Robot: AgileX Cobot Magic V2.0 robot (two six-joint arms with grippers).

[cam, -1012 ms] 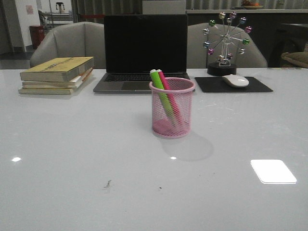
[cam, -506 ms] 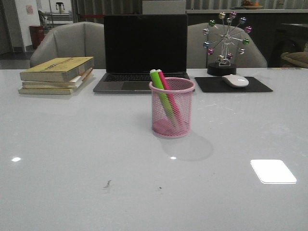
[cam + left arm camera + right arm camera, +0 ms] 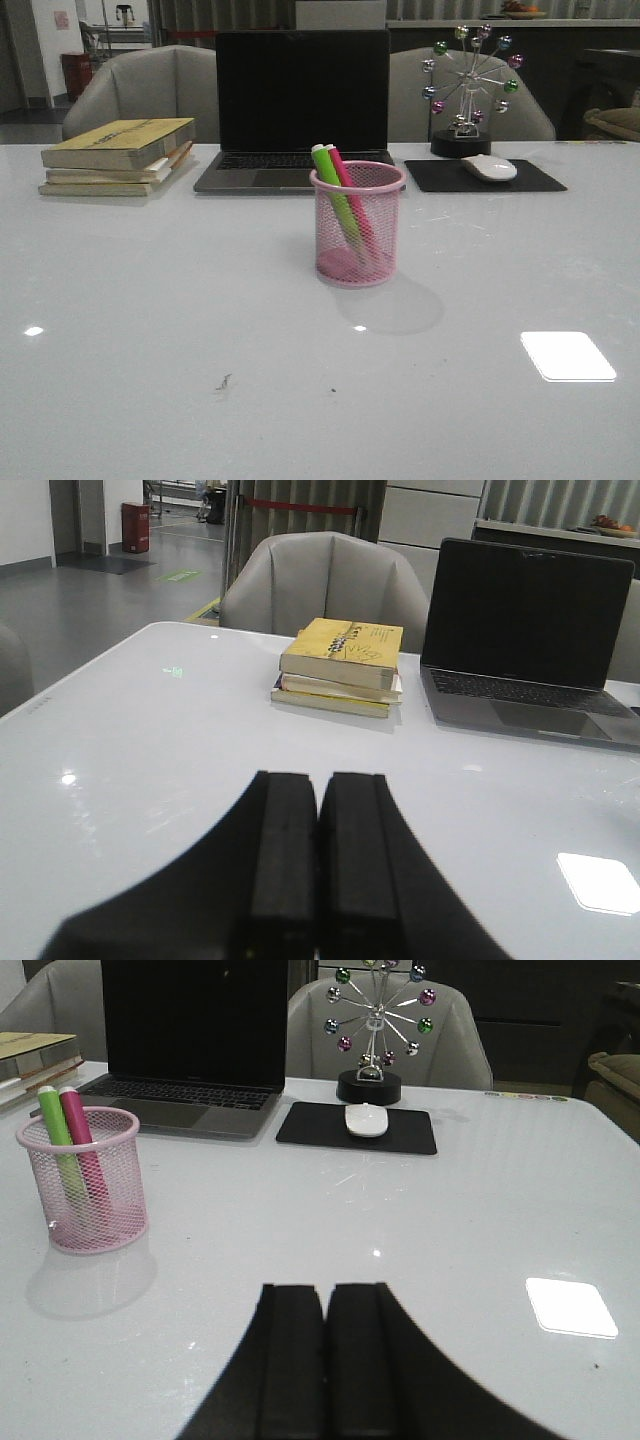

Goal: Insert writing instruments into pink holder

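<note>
The pink wire-mesh holder [image 3: 357, 224] is seen standing upright on the white bench [image 3: 150, 330], in front of the dark-screen laptop [image 3: 300, 105]. Both highlighters are held inside it: the green highlighter [image 3: 335, 200] and the magenta highlighter [image 3: 352, 205] lean together toward the holder's left rim, their tops projecting above it. The left end effector [image 3: 318, 855] is shown with its pads pressed together, nothing between them, above bare bench near a stack of books [image 3: 343, 665]. The right end effector [image 3: 323, 1355] is likewise closed and empty, well apart from the holder. A mouse [image 3: 489, 167] lies on a black pad [image 3: 535, 179].
</note>
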